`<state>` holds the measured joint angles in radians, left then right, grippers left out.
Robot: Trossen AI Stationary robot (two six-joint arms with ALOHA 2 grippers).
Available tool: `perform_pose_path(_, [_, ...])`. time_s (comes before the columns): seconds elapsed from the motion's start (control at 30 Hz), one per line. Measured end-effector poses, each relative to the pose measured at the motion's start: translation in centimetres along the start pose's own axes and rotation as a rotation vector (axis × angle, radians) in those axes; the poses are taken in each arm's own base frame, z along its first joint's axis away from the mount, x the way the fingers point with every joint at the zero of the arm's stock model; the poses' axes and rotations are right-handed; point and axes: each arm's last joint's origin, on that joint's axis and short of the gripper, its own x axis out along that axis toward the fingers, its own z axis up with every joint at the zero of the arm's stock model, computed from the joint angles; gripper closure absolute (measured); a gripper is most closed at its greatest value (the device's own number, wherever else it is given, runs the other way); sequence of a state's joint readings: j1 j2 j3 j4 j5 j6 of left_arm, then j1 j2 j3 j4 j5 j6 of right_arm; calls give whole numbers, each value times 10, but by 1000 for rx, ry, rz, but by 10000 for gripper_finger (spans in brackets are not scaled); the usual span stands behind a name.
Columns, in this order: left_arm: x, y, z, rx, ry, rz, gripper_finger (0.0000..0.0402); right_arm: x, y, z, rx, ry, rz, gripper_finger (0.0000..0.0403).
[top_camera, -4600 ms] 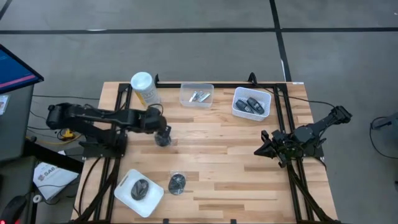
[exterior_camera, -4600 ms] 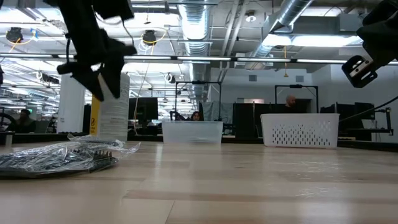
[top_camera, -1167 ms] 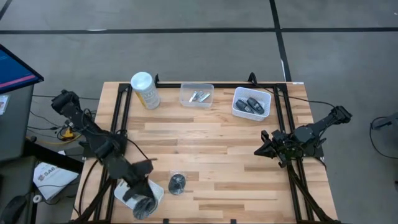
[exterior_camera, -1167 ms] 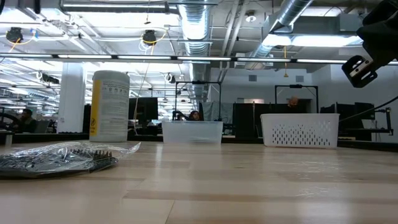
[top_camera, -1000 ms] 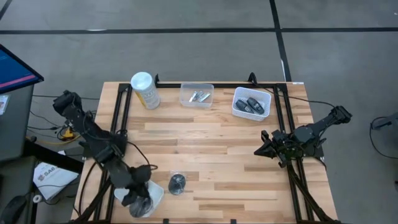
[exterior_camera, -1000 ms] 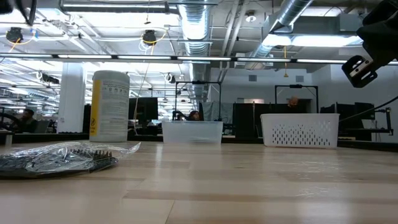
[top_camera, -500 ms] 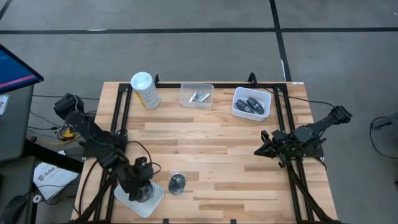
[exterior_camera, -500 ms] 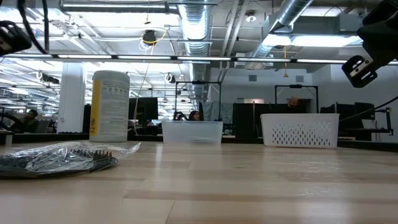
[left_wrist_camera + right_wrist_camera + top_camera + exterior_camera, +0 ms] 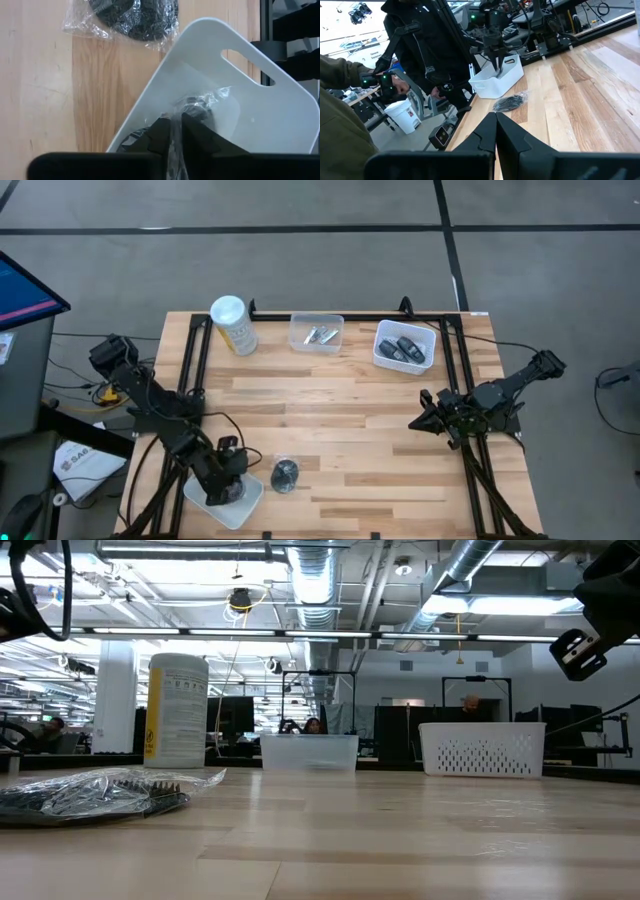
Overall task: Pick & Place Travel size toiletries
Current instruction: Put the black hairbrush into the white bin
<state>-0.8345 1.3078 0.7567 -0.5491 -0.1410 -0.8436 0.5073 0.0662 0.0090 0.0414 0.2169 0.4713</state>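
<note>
My left gripper [image 9: 228, 482] points down into the white tray [image 9: 243, 507] at the table's near left corner, shut on a dark round lump in clear wrapping [image 9: 199, 111]. A second wrapped lump [image 9: 285, 474] lies on the wood just right of the tray. At the far edge, a clear bin [image 9: 316, 334] holds silvery tubes and a white basket [image 9: 404, 347] holds dark oblong pieces. My right gripper [image 9: 417, 422] waits shut at the table's right side, holding nothing. My left gripper pinches the lump's clear wrapping [image 9: 175, 125] between its two fingers, a crumpled bunch of film rather than the dark lump itself. The fingers come from above, pointing down. The lump lies on the tray's floor just past the fingertips [image 9: 196, 131].
A tall pale-yellow canister [image 9: 232, 323] with a white lid stands at the far left corner. Black frame rails [image 9: 196, 360] run along both sides of the table. In the right wrist view a person in dark clothes [image 9: 420, 45] stands beyond the table's left side.
My left gripper has gone from over the table toward the near edge and now points down into the tray, with the wrapped lump between its fingers. The right arm has kept still.
</note>
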Motion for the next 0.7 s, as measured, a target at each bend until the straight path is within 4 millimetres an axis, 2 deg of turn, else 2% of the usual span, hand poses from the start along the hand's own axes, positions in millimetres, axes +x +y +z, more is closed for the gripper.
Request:
perform_pose_path(0.17, [-1, 1, 1, -23, -3, -5, 318, 0, 0, 0, 0, 0, 1, 403])
perform_pose_path(0.47, [-4, -7, 6, -64, 62, -175, 190, 0, 0, 0, 0, 0, 0, 403])
perform_pose_path(0.57, [-13, -11, 22, -128, -2, -217, 166, 0, 0, 0, 0, 0, 1, 403])
perform_pose_path(0.7, [-34, -10, 53, -186, -217, -213, 161, 0, 0, 0, 0, 0, 0, 403])
